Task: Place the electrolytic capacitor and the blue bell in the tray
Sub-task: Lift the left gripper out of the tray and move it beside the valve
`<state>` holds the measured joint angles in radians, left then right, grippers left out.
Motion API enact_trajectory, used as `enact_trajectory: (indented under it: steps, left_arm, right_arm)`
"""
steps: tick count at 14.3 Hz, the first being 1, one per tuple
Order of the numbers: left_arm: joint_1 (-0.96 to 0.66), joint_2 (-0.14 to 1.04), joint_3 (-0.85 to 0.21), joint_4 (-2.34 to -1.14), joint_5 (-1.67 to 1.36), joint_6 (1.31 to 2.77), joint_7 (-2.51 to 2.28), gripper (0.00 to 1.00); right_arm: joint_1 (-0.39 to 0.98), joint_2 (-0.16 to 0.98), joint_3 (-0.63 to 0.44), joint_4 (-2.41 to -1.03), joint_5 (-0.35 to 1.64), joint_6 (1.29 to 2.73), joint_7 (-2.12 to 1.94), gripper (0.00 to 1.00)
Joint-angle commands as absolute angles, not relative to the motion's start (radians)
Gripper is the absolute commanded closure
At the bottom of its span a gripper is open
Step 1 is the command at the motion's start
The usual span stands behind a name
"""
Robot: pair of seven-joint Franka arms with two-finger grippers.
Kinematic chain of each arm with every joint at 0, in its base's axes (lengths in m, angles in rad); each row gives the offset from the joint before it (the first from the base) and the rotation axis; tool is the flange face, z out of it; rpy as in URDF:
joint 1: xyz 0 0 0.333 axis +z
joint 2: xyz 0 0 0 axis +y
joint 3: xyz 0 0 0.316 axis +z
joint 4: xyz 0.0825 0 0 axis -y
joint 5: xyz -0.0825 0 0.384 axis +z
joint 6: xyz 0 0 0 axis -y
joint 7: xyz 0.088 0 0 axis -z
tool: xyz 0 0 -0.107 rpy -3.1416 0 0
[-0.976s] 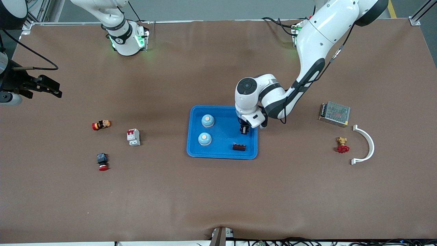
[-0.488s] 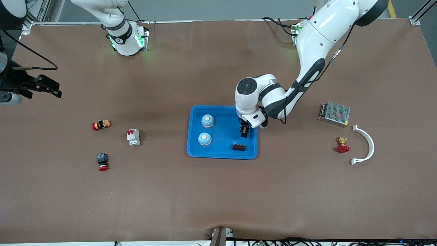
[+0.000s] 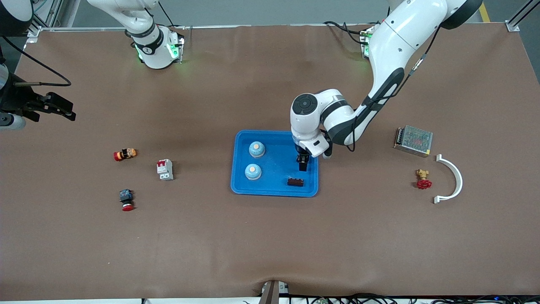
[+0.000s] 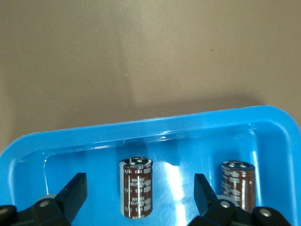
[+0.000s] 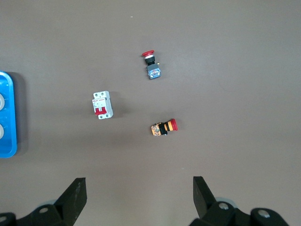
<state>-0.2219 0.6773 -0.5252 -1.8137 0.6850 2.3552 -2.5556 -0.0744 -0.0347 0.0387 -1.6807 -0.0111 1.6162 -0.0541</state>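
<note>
tray (image 3: 274, 188): centre of frame, on the table
capacitor A (image 3: 295, 182): in tray, near its lower rim
near bell (image 3: 253, 171): in tray
capacitor B (image 4: 137, 187): in tray, between left gripper fingers (image 4: 75, 188), clear of both
left gripper (image 3: 302, 160): released, low over tray
far bell (image 3: 257, 148): in tray, near upper rim
right gripper (image 3: 69, 115): released, waiting over the table at the right arm's end

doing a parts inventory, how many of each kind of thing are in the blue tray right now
blue bells: 2
electrolytic capacitors: 2
total: 4, all lying inside the tray
</note>
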Motion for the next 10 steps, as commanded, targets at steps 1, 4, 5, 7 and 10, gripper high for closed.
enact_trajectory:
  steps: [1, 4, 5, 7, 10]
  left_arm:
    - [-0.128, 0.647, -0.61, -1.819, 0.669, 2.289, -2.493, 0.0]
    - [-0.023, 0.647, -0.682, -1.789, 0.658, 2.231, -2.393, 0.0]
    - [0.013, 0.647, -0.69, -1.781, 0.657, 2.22, -2.344, 0.0]
    - [0.084, 0.647, -0.701, -1.776, 0.657, 2.218, -2.251, 0.0]
    - [0.17, 0.649, -0.699, -1.773, 0.657, 2.22, -2.123, 0.0]
  right_arm:
    - [-0.097, -0.041, 0.052, -1.667, 0.006, 1.601, -0.067, 0.0]
    - [-0.097, -0.041, 0.052, -1.667, 0.003, 1.6, -0.067, 0.0]
    - [-0.097, -0.041, 0.052, -1.666, 0.003, 1.6, -0.067, 0.0]
    - [-0.097, -0.041, 0.052, -1.666, 0.002, 1.601, -0.067, 0.0]
    - [-0.097, -0.041, 0.052, -1.667, 0.002, 1.601, -0.067, 0.0]
